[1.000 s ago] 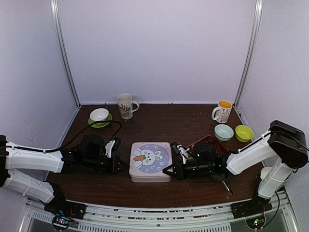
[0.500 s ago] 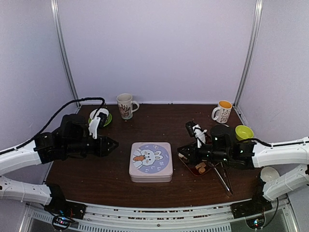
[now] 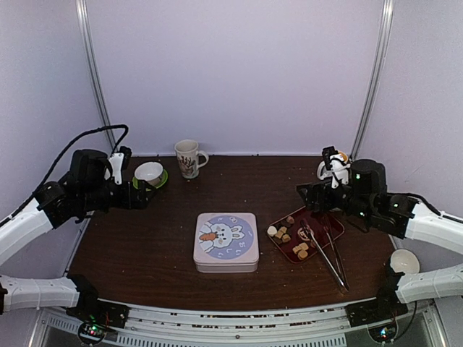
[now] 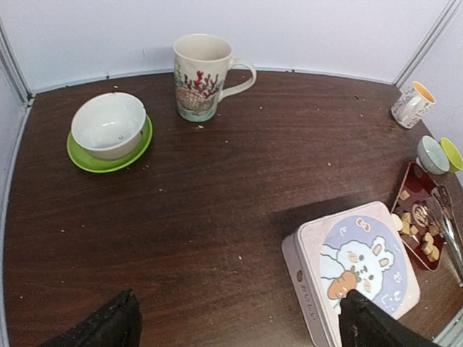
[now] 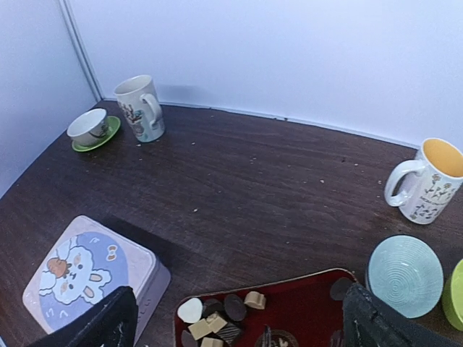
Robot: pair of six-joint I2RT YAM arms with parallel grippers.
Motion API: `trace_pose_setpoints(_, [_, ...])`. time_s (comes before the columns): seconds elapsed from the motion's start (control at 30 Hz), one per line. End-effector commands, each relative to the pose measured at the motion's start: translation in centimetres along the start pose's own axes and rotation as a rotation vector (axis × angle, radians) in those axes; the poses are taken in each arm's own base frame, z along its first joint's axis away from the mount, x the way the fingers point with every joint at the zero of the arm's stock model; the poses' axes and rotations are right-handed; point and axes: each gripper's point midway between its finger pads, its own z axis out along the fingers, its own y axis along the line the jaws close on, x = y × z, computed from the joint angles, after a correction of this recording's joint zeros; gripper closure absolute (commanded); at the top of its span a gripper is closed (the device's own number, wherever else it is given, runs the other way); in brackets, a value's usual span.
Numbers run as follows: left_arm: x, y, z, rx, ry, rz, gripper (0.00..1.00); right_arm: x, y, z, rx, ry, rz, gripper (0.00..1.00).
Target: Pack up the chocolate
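The chocolate, small brown, tan and white pieces, lies on a red tray right of a closed tin with a bunny on its lid. Metal tongs rest across the tray. My left gripper hangs high over the table's left side, well away from the tin; its jaws are open and empty. My right gripper hovers above the tray's far edge, also open, with the chocolate below it and the tin to its left.
A patterned mug and a white bowl on a green saucer stand at the back left. At the back right are an orange-lined mug, a pale blue bowl and a green bowl. A white cup sits near the right arm's base.
Both arms have risen and drawn back from the tin's sides toward the outer edges. Both grippers went from shut to open. The tray of chocolate is now uncovered.
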Motion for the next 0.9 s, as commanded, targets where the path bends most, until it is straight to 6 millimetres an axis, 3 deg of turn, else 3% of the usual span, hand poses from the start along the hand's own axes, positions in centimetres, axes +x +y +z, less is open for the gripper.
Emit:
trace_pose_setpoints(0.0, [-2.4,1.9,0.0,-0.131,-0.045,0.082,0.02,-1.7,-3.5,-0.9,0.143,-0.012,-0.022,0.0])
trace_pose_setpoints(0.2, [-3.9,5.3,-0.1,-0.344,-0.103,0.155,0.02,-3.7,-8.1,-2.6,0.343,-0.106,0.03,0.0])
trace_pose_setpoints(0.4, [-4.5,9.3,0.0,-0.506,-0.161,0.206,0.02,-4.1,-12.5,-4.1,0.502,-0.169,0.024,0.0])
trace_pose_setpoints(0.57, [-3.4,12.5,1.1,-0.577,-0.244,0.231,0.02,-2.4,-15.2,-4.9,0.629,-0.232,-0.059,0.0])
trace_pose_setpoints(0.7, [-2.3,15.6,1.3,-0.641,-0.296,0.19,0.02,-0.9,-16.4,-3.9,0.579,-0.239,-0.087,0.0])
trace_pose_setpoints(0.87, [-1.2,17.7,2.3,-0.735,-0.297,0.234,0.02,0.4,-18.6,-3.3,0.542,-0.263,-0.013,0.0])
